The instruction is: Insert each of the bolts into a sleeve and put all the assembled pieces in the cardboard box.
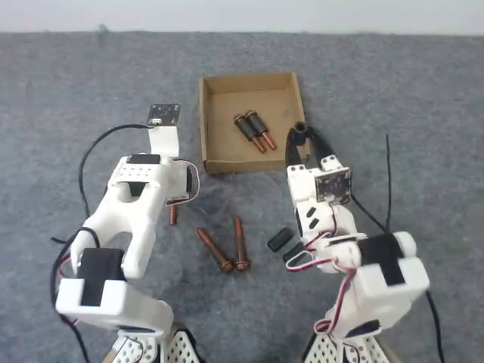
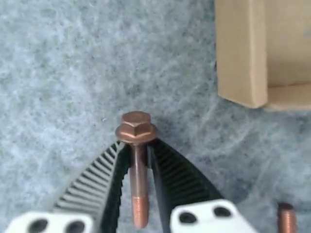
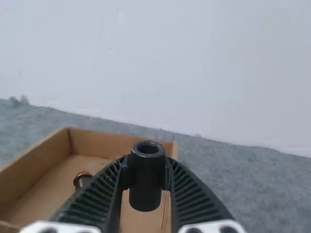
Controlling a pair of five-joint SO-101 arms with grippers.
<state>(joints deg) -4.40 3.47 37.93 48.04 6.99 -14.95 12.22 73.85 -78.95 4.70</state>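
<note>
Left pincer (image 2: 138, 144) tight around copper bolt (image 2: 136, 132)

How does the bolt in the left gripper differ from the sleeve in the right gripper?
Colour: the bolt is copper-toned, the sleeve black.
Shape: the bolt is a slim shank with hex head and threaded tip; the sleeve a short, thick tube with open bore.
Place: the bolt hangs over grey mat beside the cardboard box; the sleeve is at the box's rim.
Shared: both are clamped, in the left gripper and right gripper, unjoined.
</note>
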